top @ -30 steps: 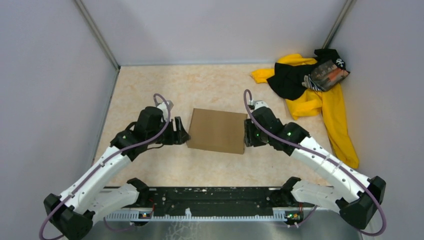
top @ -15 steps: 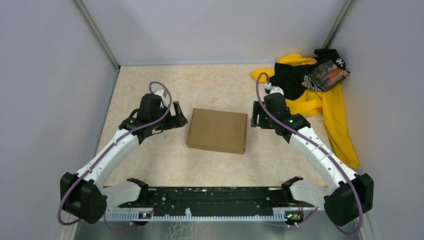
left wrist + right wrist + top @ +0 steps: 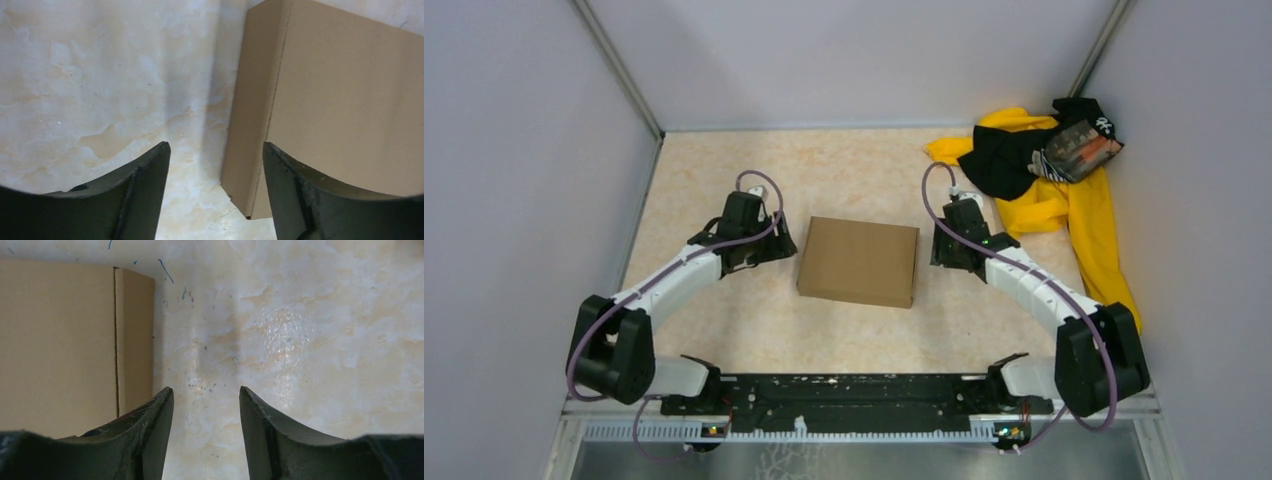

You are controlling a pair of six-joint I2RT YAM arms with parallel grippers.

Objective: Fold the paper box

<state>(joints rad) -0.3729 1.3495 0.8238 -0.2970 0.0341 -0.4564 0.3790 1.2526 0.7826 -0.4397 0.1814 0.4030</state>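
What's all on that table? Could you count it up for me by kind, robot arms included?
White-and-black robot arms: 2
Plain brown cardboard box: 1
Pile of yellow and black clothing: 1
Total: 4

Paper box cut off in both wrist views; striped item on clothing pile, far right corner of desk, too small to identify.
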